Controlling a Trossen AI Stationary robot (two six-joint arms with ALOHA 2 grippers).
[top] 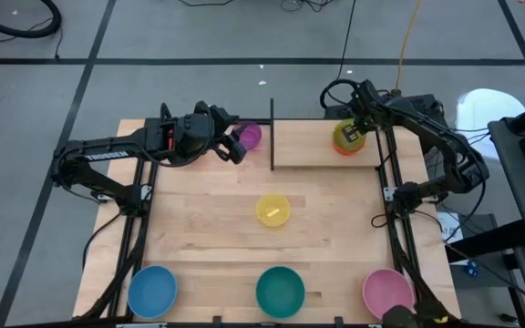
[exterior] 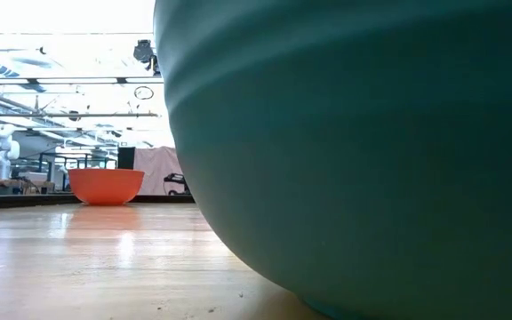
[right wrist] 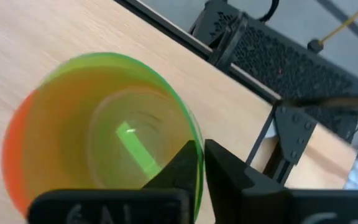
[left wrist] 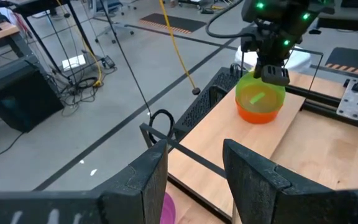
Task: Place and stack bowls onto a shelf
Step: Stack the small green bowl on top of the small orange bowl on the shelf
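Teal bowl (exterior: 363,151) fills the low view. Right gripper (right wrist: 202,163) pinches green bowl (right wrist: 114,134) rim, nested in orange on the shelf (top: 308,150). Left gripper (left wrist: 194,180) spread beside purple bowl (top: 249,136). Five bowls left, I judge.

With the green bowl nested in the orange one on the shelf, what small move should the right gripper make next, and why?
Probably open a little wider and lift off. The right gripper pinches the green bowl's rim, its fingers barely apart, and that bowl already sits inside the orange bowl on the shelf, so the stack looks placed.
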